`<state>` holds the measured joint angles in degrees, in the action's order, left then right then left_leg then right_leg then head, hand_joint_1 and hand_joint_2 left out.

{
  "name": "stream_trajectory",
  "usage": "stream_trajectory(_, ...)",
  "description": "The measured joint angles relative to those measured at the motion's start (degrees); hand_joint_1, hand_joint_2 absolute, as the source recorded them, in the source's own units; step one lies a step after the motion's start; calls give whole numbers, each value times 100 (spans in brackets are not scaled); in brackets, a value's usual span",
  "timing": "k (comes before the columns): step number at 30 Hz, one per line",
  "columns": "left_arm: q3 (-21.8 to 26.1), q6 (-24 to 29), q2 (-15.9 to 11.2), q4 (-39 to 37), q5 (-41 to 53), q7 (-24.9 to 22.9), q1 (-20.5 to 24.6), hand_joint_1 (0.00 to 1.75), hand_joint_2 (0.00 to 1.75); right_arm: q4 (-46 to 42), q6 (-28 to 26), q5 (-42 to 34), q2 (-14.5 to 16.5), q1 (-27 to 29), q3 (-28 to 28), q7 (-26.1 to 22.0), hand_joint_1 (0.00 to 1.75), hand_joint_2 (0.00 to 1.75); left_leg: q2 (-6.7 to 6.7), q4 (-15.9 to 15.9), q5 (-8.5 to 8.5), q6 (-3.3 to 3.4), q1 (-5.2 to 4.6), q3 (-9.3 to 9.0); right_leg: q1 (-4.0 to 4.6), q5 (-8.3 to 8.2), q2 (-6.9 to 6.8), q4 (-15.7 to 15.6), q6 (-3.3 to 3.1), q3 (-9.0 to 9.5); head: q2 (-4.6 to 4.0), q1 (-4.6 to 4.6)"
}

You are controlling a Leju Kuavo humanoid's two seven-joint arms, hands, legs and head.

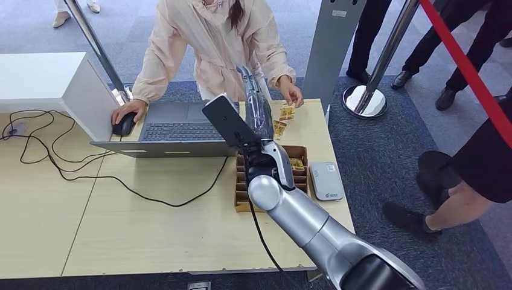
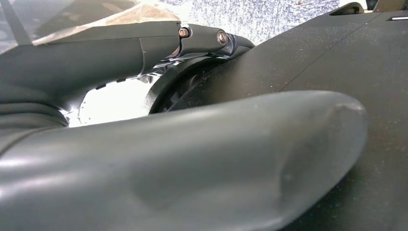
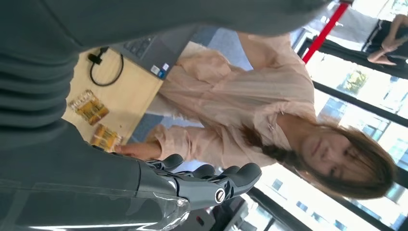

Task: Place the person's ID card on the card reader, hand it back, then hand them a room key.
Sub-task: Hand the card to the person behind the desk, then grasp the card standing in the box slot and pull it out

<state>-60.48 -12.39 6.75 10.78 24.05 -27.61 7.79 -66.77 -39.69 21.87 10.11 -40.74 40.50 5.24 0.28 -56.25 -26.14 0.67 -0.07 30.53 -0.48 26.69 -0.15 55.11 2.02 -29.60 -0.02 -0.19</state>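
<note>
At upper centre of the head view the right hand point(image 1: 250, 90) reaches toward the person point(image 1: 211, 42), its dark fingers point(image 3: 211, 180) straight, slightly parted and empty, while two yellow patterned cards point(image 1: 282, 119) lie just right of it on the pale wooden table point(image 1: 151, 235), one under the person's hand point(image 1: 292, 92). Lower, the cardboard box point(image 1: 299, 158) holds another yellow card beside the flat grey card reader point(image 1: 326, 180). The left hand point(image 2: 192, 159) shows a smooth grey thumb, but I cannot tell its grasp.

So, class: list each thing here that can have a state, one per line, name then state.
Right robot hand: raised over the table, fingers extended, holding nothing.
Laptop: lid open.
Mouse: under the person's hand.
Card reader: flat on the table, nothing on it.
Card box: open-topped, cards inside.
Two cards: flat on the table, the person's hand touching one.
</note>
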Motion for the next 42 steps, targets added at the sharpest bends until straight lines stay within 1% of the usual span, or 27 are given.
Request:
stream_trajectory(3,17,11,0,0,2,7,-5,0,0,-371,-7,487,-119,88,-77,235,0,0,0,0,0,0,0,-1,0,0,1,-1,0,-1,0,1)
stream_trajectory(7,38,36,0,0,1,21,-14,0,0,-803,55,996,-370,249,-158,583,0,0,0,0,0,0,0,-2,0,0,1,-2,0,-1,0,0)
stream_trajectory(11,76,61,0,0,0,24,-25,0,0,-1143,254,1594,-663,520,-242,824,0,175,0,-1,-1,0,0,-1,0,0,1,-3,0,0,0,0)
stream_trajectory(14,128,68,0,0,21,13,-36,0,0,-1391,633,1935,-918,777,-286,1001,0,175,0,-1,-2,0,0,0,0,0,1,-3,0,1,0,1)
stream_trajectory(20,225,71,0,1,62,-31,-53,0,0,-1828,1207,2025,-1341,1111,-308,1326,0,175,2,-1,-4,-2,0,0,0,0,2,-3,0,0,0,-1)
stream_trajectory(24,293,72,0,2,110,-42,-62,0,0,-2094,1380,2222,-1619,1276,-327,1490,0,175,2,-1,-4,-2,0,-1,0,0,3,-3,0,0,0,1)
stream_trajectory(31,361,78,0,2,147,-58,-73,0,0,-2550,1620,2656,-1985,1506,-389,1661,0,175,2,-1,-4,-1,0,0,0,0,3,-3,0,0,0,0)
stream_trajectory(37,442,99,0,2,214,-64,-92,0,0,-2985,1877,2720,-2284,1680,-438,1742,0,175,2,-1,-5,-1,0,-1,0,0,3,-4,0,0,0,0)
stream_trajectory(42,524,126,0,4,216,-64,-105,0,0,-3475,2224,2550,-2621,1826,-557,1779,0,175,3,-1,-6,0,0,1,0,0,3,-4,0,0,0,1)
